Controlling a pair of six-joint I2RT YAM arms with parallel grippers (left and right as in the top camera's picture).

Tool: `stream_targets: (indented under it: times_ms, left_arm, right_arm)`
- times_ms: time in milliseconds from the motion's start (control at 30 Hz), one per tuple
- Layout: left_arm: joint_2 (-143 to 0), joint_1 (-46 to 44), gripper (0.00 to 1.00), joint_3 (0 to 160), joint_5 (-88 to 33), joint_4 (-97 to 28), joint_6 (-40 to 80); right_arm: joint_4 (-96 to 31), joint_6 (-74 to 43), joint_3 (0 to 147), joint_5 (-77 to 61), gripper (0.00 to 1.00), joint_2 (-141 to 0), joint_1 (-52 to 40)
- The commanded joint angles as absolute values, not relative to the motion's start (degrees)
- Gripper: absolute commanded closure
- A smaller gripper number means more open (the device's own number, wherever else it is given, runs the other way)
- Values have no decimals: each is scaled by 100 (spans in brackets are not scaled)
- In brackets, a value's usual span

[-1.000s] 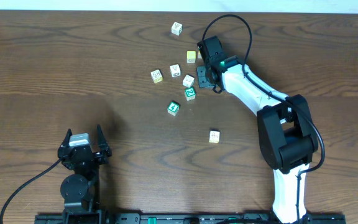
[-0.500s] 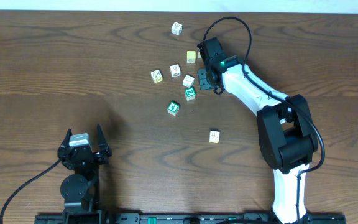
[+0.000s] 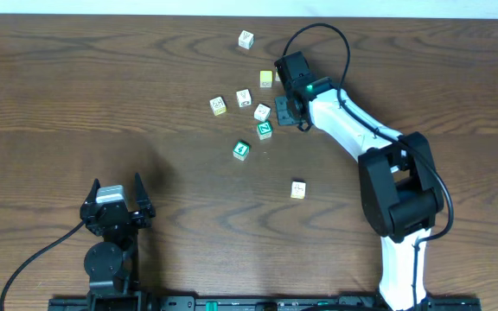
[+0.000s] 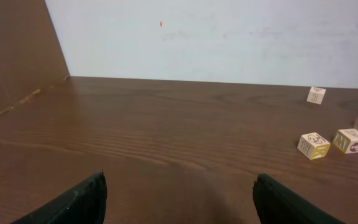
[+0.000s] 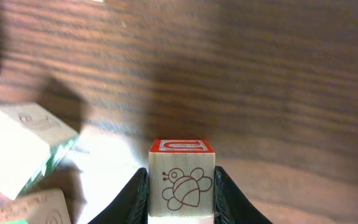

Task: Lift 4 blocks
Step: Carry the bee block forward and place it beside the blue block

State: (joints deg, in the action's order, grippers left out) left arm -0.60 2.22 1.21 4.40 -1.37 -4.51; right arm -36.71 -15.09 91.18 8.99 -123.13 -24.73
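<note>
While reaching over the table (image 3: 102, 86) toward its far edge, pinches a bee cube (image 5: 182, 148) in the right gripper (image 5: 181, 173): fingers (image 5: 137, 198) flat against both its sides, a red U on its top face. Cannot tell whether lifted or resting on the wood. Touches none of the other blocks, all lying on the tabletop. Leaves the blue-edged cube (image 3: 262, 111) just beside the right gripper, on the side of the left edge, apart from it as far as the overhead view tells. Leaves the green N cube (image 3: 264, 130) just nearer the near edge than that one, and the second green cube (image 3: 241, 149) a little further toward the near left corner. Leaves the pale cream cube (image 3: 297, 189) alone, well apart from the others and closest to the near edge. Holds the left gripper (image 4: 178, 200) by the near edge, left of its middle, jaws spread wide over bare wood. Has also a white cube (image 3: 245, 39) close to the far edge and a yellow cube (image 3: 266, 79) just beside the right arm.
</note>
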Motion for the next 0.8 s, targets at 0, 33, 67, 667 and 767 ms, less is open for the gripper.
stream_targets:
  times_ms: [0, 33, 67, 667, 767]
  left_arm:
    - [-34, 250, 25, 23, 513, -381, -425]
    - [-34, 250, 24, 23, 513, -381, -425]
    - [-34, 250, 24, 23, 513, -381, -425]
    - [-34, 250, 24, 23, 513, -381, -425]
    - [-34, 250, 25, 23, 513, -381, -425]
  right_arm:
    - [-3835, -1625, 9218, 1116, 91, -11622, -2517]
    - [-3918, -1627, 9218, 1114, 91, -11463, -2508]
    - [-4005, -1627, 9218, 1116, 92, -11292, -2506]
    - [-6141, -3059, 7129, 1472, 99, -7535, -2799]
    - [-5559, -3260, 5916, 1452, 98, -6904, -3017]
